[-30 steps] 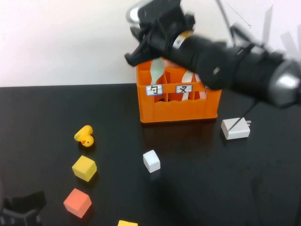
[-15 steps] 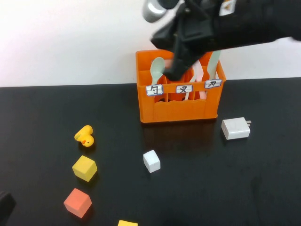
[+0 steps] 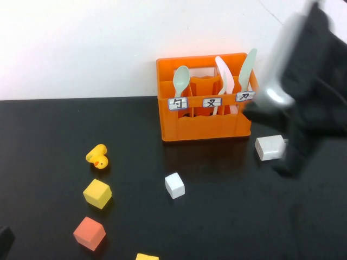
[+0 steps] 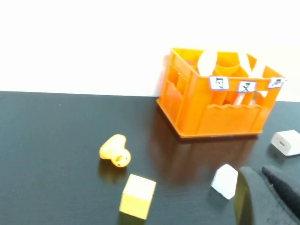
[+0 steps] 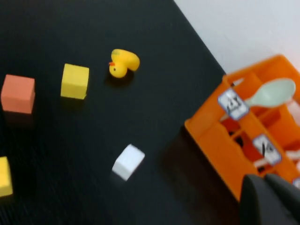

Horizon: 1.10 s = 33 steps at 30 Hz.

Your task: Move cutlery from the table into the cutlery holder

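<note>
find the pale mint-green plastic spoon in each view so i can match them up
High view: pale mint-green plastic spoon stands in the orange plastic crate's left compartment.
Left wrist view: its bowl shows above the crate rim.
Right wrist view: spoon beside the end label.
Shared landmark: yellow rubber duck.

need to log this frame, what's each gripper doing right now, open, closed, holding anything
Left gripper: raised at the near left of the table, holding nothing visible; closed.
Right gripper: raised right of the orange holder, holding nothing visible; closed.
</note>
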Each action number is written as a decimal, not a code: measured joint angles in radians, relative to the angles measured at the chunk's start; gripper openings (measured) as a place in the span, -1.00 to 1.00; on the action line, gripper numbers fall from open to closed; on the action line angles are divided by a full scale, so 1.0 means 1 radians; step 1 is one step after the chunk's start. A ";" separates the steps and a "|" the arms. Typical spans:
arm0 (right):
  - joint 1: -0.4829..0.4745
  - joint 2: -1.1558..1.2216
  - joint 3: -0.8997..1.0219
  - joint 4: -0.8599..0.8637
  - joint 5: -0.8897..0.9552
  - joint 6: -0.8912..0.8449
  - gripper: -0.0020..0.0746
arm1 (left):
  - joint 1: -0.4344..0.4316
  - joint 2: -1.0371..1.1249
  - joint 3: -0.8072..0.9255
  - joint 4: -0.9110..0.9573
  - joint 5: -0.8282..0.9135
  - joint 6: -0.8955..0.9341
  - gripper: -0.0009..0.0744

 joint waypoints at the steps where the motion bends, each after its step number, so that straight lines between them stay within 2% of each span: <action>1: 0.000 -0.033 0.047 0.000 -0.027 0.011 -0.95 | 0.000 0.000 0.005 0.002 -0.013 0.000 -0.98; 14: 0.000 -0.396 0.467 0.000 -0.164 0.059 -0.95 | 0.000 0.000 0.029 0.020 -0.064 0.000 -0.98; 33: 0.000 -0.827 0.749 0.000 -0.210 0.073 -0.95 | 0.000 0.000 0.031 0.032 -0.064 0.012 -0.98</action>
